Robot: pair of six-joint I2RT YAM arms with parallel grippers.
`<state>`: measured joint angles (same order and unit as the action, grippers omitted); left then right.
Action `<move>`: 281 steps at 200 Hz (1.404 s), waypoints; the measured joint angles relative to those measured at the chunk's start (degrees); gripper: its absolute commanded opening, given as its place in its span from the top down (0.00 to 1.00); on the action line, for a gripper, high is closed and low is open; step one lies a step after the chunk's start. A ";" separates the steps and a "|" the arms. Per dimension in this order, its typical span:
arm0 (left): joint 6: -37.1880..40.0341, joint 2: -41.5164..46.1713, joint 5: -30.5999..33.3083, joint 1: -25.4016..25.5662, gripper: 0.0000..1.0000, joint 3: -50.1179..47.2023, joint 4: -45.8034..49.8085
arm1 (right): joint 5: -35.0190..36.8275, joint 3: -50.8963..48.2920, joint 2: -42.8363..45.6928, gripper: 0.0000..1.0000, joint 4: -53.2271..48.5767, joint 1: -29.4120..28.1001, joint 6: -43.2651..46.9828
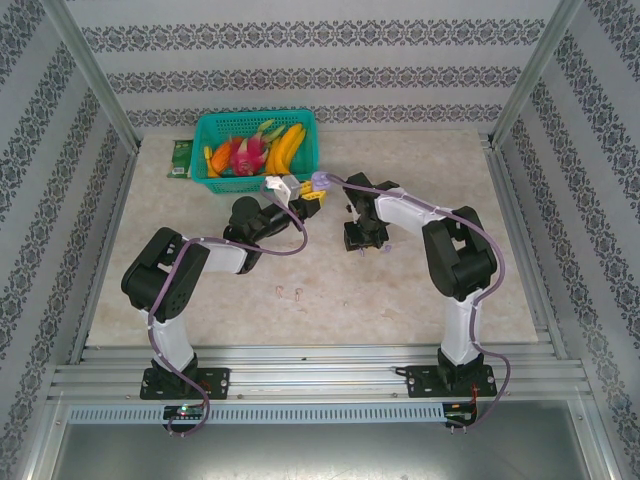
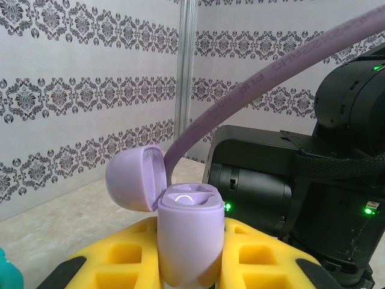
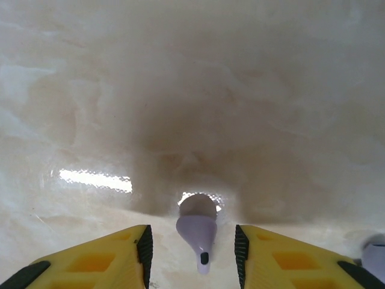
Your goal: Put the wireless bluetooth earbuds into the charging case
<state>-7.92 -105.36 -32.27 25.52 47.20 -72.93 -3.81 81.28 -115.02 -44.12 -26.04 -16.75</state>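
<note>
- From above, the left gripper (image 1: 308,192) holds the charging case (image 1: 320,181) up. Two purple earbuds (image 1: 283,292) lie on the table (image 1: 200,330).
- Left wrist: it pinches the case, lid open.
- Right wrist: the right gripper (image 3: 192,253) sits spread around a purple earbud (image 3: 197,232), not touching. This looks like the pick-up step; next it should squeeze softly and lift.

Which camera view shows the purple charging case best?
The left wrist view: the charging case sits close up, held by the left gripper, lid open, top recess visible. The top external view gives it as a small purple spot at that gripper's tip.
</note>
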 measured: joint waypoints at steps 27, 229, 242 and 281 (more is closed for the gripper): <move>-0.11 0.00 0.02 -0.02 1.00 -0.59 0.00 | 0.39 0.00 -0.37 0.59 -0.02 0.00 -0.02; -1.46 0.00 1.07 -0.02 1.00 -1.05 -0.59 | 4.00 0.00 -1.40 0.67 0.20 -1.11 -2.45; -1.57 0.00 1.07 -0.02 1.00 -1.18 -0.90 | 4.24 0.00 -1.40 0.69 0.20 -1.22 -2.67; -1.60 0.00 1.25 -0.02 1.00 -1.27 -1.29 | 4.52 0.00 -1.42 0.73 0.26 -1.66 -3.45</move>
<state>-9.52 -105.36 -31.03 25.50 45.93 -74.22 0.71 81.28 -116.44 -43.86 -27.70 -20.21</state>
